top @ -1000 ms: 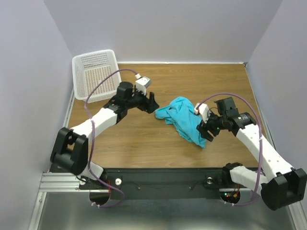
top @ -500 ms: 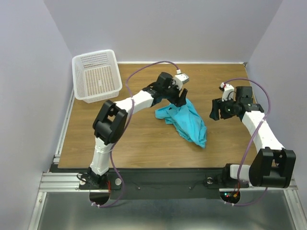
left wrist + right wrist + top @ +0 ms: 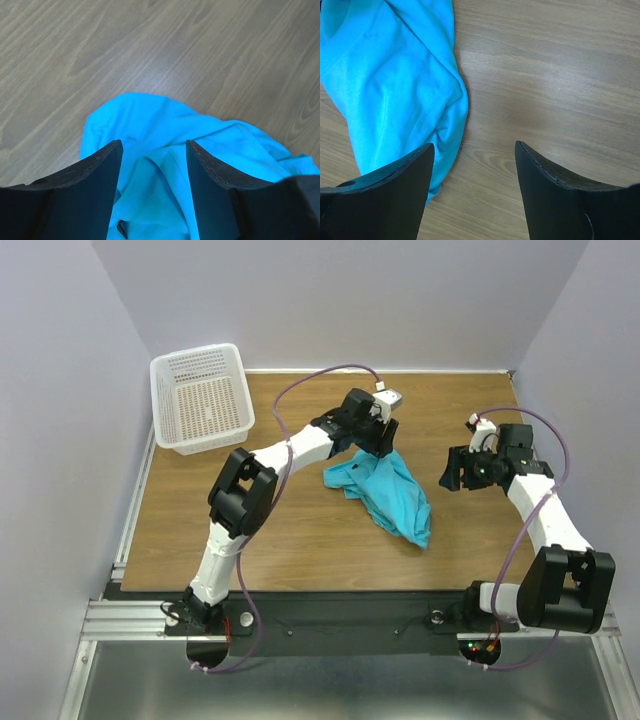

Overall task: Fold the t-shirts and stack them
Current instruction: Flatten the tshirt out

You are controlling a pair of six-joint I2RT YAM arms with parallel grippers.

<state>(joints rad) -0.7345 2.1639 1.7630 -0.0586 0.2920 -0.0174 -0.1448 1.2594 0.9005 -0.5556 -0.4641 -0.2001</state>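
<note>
A crumpled turquoise t-shirt (image 3: 392, 496) lies mid-worktop (image 3: 290, 530). At its 3 o'clock, apart from it, the right pincer (image 3: 451, 472) is spread over bare wood. The left pincer (image 3: 381, 444), also spread and pinching nothing, hangs over the shirt's 12 o'clock edge. A white mesh basket (image 3: 205, 405) sits in the far 10 o'clock corner.

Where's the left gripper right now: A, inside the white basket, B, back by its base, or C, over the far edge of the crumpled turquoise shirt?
C: the left gripper is open over the far edge of the t-shirt, cloth showing between its fingers in the left wrist view.
</note>
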